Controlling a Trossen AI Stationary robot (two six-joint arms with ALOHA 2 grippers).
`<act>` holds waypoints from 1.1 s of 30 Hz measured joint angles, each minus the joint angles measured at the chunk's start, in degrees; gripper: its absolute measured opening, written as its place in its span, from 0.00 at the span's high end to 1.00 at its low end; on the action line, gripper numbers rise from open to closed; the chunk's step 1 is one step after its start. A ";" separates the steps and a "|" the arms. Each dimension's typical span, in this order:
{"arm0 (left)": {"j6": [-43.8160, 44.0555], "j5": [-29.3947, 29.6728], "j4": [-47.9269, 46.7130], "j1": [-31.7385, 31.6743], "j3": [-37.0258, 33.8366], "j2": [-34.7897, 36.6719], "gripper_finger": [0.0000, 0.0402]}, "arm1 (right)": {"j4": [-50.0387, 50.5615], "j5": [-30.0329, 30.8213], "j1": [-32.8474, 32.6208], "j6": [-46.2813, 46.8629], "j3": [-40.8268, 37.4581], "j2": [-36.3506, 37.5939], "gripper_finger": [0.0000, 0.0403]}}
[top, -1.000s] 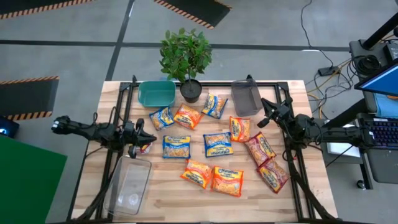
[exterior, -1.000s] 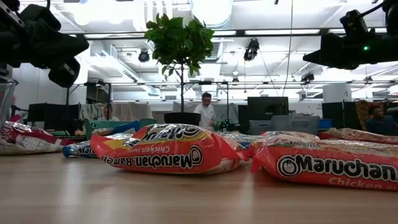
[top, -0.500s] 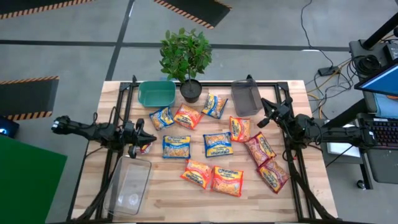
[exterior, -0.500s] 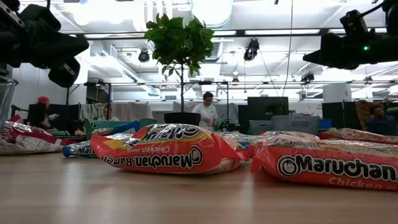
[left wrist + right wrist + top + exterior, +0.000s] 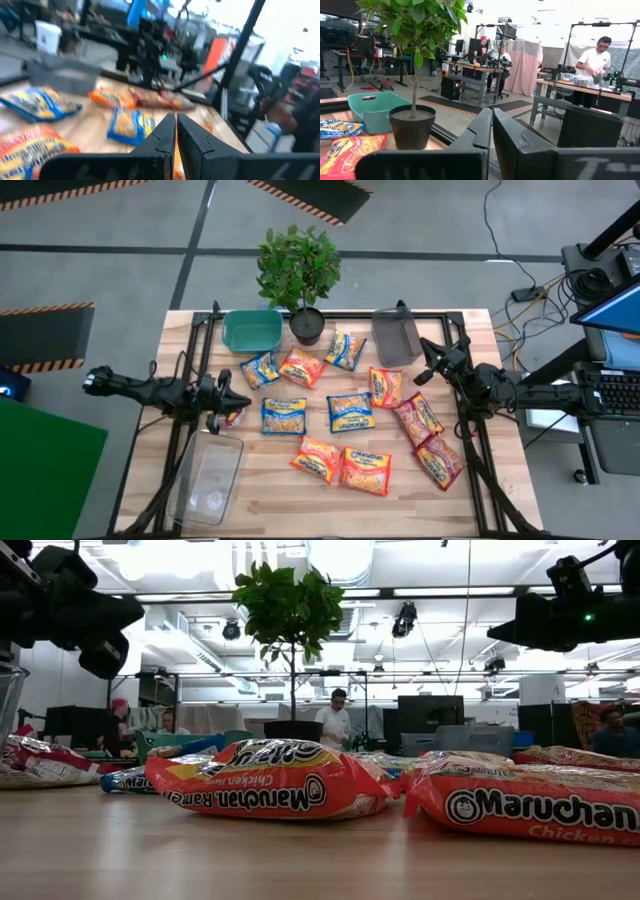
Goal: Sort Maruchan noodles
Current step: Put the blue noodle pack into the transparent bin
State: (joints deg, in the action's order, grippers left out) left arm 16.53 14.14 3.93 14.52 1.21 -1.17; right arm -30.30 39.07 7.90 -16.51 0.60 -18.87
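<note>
Overhead, a wooden desk point(image 5: 270, 495) holds about a dozen Maruchan noodles packets point(image 5: 350, 412) scattered across its middle, from 11 o'clock round to 5 o'clock. Blue-and-yellow packets point(image 5: 284, 416) lie near the centre, orange packets point(image 5: 366, 470) toward 6 o'clock, and red packets point(image 5: 440, 461) toward 4 o'clock. None looks sorted yet.

A green bin point(image 5: 252, 330) sits at 11 o'clock, a potted plant point(image 5: 298, 272) at 12 o'clock, a grey bin point(image 5: 396, 337) at 1 o'clock and a clear bin point(image 5: 210, 478) at 8 o'clock.

The left claw point(image 5: 228, 402) hangs at 9 o'clock; its wrist view shows the fingers pressed narrow, holding nothing, with one packet point(image 5: 232, 418) lying right below it. The right claw point(image 5: 428, 372) hangs at 3 o'clock above the desk edge, likewise closed narrow and empty.

Risks, as a judgement: several packets lie touching or overlapping, especially the red ones, so a grasp could drag a neighbour along. The slick flat wrappers could slip from the fingers. With fingers closed, a descent would only push a packet aside. The plant stands between two bins and could be knocked
</note>
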 joint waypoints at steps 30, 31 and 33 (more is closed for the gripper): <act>-7.40 3.22 49.28 0.02 0.00 -27.98 1.00 | -16.06 1.54 0.00 30.82 0.42 0.02 0.98; -7.40 3.36 53.13 -0.02 0.00 -30.19 1.00 | -15.79 1.48 0.00 30.19 1.09 0.01 0.98; -7.17 3.34 60.02 0.00 0.00 -34.33 1.00 | -15.24 0.98 0.00 30.03 2.44 -0.36 0.98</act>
State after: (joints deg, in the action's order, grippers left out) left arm 9.36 17.48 63.95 14.52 1.21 -35.50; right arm -45.55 40.05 7.90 13.52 3.04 -19.24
